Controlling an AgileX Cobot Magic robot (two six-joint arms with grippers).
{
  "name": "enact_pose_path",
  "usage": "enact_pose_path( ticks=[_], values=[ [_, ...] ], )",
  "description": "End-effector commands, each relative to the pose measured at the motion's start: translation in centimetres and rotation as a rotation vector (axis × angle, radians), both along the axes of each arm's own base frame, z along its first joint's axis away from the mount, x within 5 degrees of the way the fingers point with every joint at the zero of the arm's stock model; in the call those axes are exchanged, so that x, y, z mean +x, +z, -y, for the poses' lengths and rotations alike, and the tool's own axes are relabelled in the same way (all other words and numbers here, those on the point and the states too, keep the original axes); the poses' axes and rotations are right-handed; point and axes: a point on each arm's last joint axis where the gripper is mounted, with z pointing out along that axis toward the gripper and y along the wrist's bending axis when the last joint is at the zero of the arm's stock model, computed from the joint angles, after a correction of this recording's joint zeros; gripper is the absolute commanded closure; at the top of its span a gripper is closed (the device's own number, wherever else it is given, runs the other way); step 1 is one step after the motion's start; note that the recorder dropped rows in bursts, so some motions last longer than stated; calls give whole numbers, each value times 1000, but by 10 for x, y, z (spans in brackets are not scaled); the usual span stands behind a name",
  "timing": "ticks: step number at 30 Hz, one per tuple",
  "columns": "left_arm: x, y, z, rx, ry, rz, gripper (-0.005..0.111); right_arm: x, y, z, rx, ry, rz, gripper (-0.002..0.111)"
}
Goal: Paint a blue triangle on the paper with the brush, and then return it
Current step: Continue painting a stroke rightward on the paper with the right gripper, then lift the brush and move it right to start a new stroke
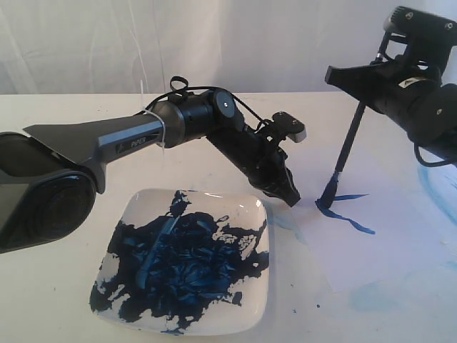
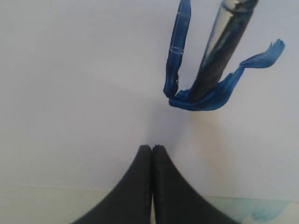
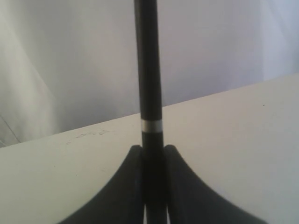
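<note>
You had a black-handled brush (image 1: 348, 146) with a silver band and a dark blue tip. The blue triangle (image 2: 176, 56) showed dark, uneven strokes on white paper (image 2: 70, 70). Your white plate (image 1: 251, 304) was blotched navy, and the cream worktop (image 2: 46, 205) bore a pale blue smear (image 2: 261, 212).

The plate (image 1: 137, 201) lies left of the paper (image 2: 70, 84), where the brush (image 1: 348, 153) tip touches the triangle (image 1: 350, 222).

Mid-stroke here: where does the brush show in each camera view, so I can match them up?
Exterior: brush slants down from the right gripper, right of centre, tip on the blue strokes.
Left wrist: only its ferrule and bristles, standing on those strokes beyond the shut left gripper.
Right wrist: black handle clamped between the fingers; tip unseen.
Shared landmark: the blue strokes, in exterior and left wrist only.
</note>
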Motion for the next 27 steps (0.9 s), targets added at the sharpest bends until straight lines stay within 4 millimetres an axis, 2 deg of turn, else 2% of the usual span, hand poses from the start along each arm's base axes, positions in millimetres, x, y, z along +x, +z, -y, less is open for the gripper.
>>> enact_pose_path(
  ticks=[1,22,27],
  values=[
    [-7,-12,-4,75,-57,-47,107,0,0,0,-31,0,-6,108],
    [-7,-12,-4,73,-57,-49,107,-4,-1,5,-114,-13,-56,108],
    [-7,-12,-4,70,-56,-51,107,-5,-4,10,-130,-59,-95,108]
  ],
)
